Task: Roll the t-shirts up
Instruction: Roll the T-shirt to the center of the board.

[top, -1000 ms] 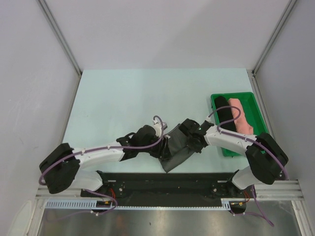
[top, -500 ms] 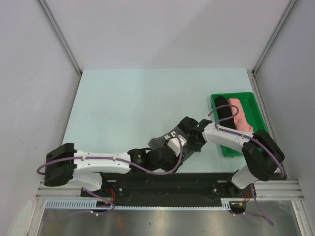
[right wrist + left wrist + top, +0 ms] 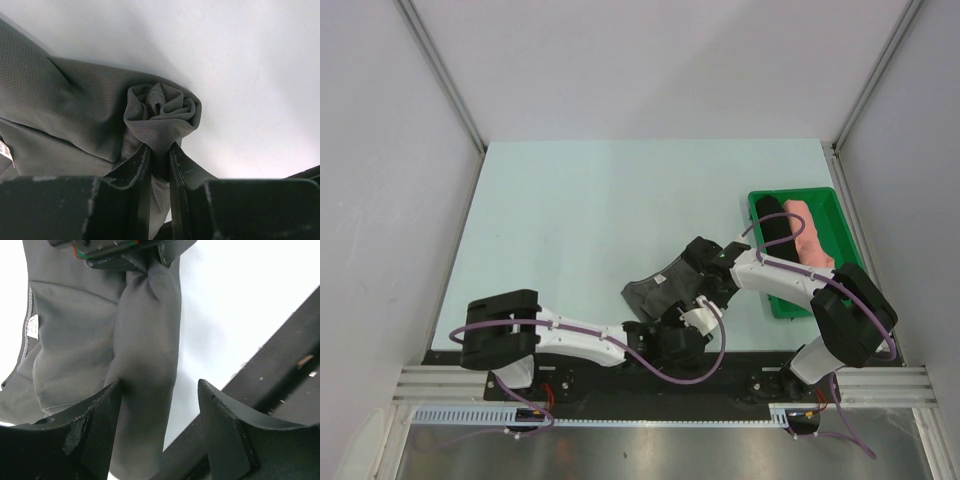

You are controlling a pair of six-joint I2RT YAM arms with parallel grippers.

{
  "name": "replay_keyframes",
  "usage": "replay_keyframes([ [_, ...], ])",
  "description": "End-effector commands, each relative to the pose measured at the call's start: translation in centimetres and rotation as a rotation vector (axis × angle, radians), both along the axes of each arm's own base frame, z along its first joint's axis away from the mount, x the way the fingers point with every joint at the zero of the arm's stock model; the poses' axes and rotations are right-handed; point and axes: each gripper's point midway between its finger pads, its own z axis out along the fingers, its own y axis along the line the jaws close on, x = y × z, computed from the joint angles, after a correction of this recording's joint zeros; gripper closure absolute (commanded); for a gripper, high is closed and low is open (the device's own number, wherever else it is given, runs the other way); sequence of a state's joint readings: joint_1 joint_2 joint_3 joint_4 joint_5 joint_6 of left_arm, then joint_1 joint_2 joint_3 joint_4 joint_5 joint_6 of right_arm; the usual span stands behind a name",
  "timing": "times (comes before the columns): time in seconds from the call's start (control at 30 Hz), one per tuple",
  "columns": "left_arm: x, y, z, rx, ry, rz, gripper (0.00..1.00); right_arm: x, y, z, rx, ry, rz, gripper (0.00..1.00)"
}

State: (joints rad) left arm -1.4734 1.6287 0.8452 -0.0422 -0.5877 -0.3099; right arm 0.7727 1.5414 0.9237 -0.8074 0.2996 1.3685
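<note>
Now, tray [image 3: 796, 192]: black roll [image 3: 772, 222], pink roll [image 3: 813, 236]

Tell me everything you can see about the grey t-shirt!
The grey t-shirt is soft, dark charcoal cloth with a fine mesh-like weave and a small white label. One edge is rolled into a tight sausage, its spiral end showing; the rest lies loose and creased on the pale table, near the front edge. The right gripper pinches the roll just behind that end. The left gripper is open, its jaws either side of the roll further along.
</note>
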Motion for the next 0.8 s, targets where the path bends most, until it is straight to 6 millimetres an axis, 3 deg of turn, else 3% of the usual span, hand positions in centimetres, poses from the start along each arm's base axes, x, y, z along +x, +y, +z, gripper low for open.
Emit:
replay_keyframes([
  [0.0, 0.8, -1.0, 0.3, -0.002, -0.056, 0.011, 0.33, 0.1, 0.4, 0.2, 0.006, 0.013, -0.008, 0.88],
  [0.23, 1.0, -0.8, -1.3, 0.028, -0.057, 0.02, 0.34, 0.2, 0.5, 0.5, 0.019, 0.005, 0.003, 0.83],
  [0.33, 1.0, -0.7, -1.9, 0.033, -0.047, 0.015, 0.36, 0.2, 0.6, 0.7, 0.024, -0.001, 0.012, 0.75],
  [0.53, 1.2, -0.5, -1.7, -0.051, 0.05, 0.003, 0.57, 0.6, 0.2, 3.0, 0.036, -0.078, 0.018, 0.17],
  [0.63, 1.1, -0.3, -1.5, -0.088, 0.105, -0.016, 0.71, 1.1, 0.2, 4.7, 0.062, -0.144, 0.024, 0.06],
  [0.77, 1.5, 0.1, -1.5, -0.144, 0.191, -0.022, 0.8, 1.9, -0.2, 7.0, 0.094, -0.231, 0.011, 0.0],
])
